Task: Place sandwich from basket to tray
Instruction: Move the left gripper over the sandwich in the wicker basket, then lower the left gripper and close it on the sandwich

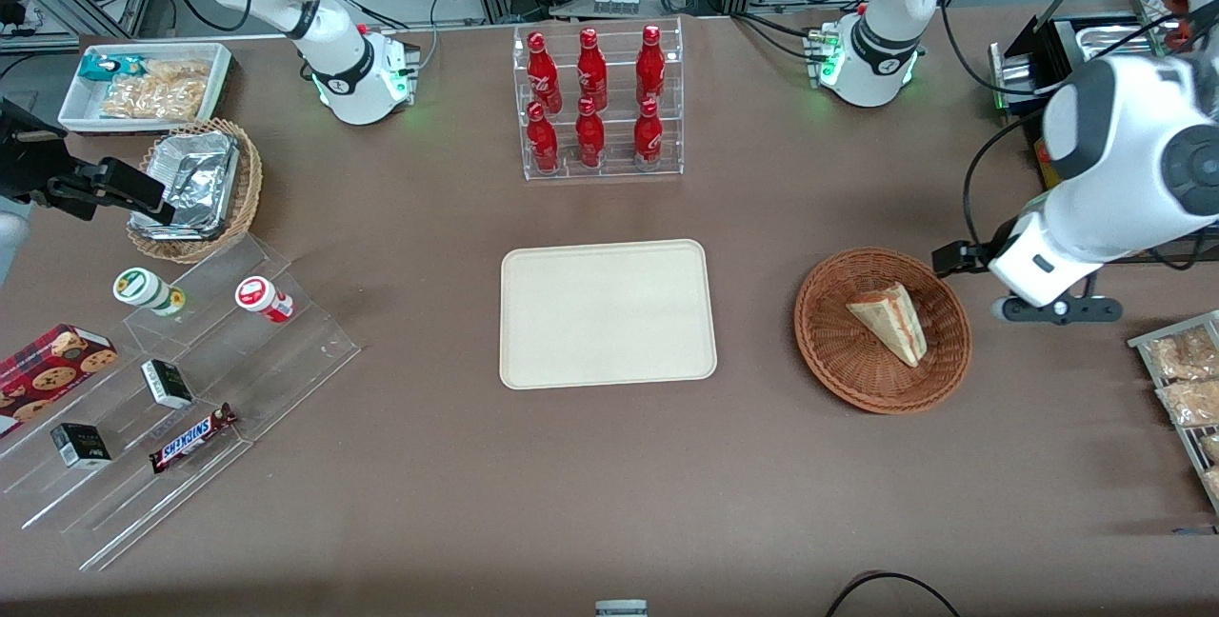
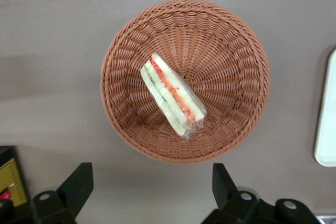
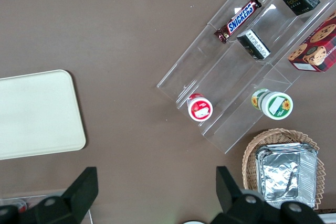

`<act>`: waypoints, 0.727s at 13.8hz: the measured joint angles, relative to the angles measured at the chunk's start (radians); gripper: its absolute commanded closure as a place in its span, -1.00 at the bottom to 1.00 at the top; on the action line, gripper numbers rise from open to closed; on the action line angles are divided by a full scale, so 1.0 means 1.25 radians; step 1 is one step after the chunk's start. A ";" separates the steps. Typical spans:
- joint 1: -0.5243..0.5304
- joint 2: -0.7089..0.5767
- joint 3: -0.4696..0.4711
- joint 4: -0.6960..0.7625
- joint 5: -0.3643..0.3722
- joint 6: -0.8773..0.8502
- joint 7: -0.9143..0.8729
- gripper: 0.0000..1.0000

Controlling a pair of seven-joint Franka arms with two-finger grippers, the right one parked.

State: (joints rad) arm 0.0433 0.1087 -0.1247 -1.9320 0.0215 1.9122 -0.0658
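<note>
Jaws spread wide, nothing between them. The gripper point(image 2: 152, 192) hangs above the table point(image 1: 609, 484), just off the rim of the basket point(image 2: 241, 103) on the working arm's side, not touching it (in the front view the fingers themselves stick out past the white arm). Sandwich point(image 2: 172, 94) lies in the basket, roughly at its centre, on its side with the red and green filling edge facing up, clear wrap visible at one end. Basket sits on the table toward the working arm's end. Tray point(image 1: 607, 312) lies flat mid-table, well apart from the basket, nothing on it. Rack of red bottles point(image 1: 595, 103) stands farther from the front camera than the tray. Snack packets point(image 1: 1186, 379) lie near the table edge at the working arm's end.
</note>
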 measured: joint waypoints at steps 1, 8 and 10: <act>0.000 0.001 0.000 -0.034 0.000 0.045 -0.015 -1.00; -0.021 0.003 -0.009 -0.213 0.000 0.337 -0.397 -1.00; -0.029 0.009 -0.009 -0.222 0.000 0.348 -0.535 -1.00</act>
State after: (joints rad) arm 0.0070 0.1203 -0.1364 -2.2092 0.0214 2.3478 -0.7351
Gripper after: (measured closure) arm 0.000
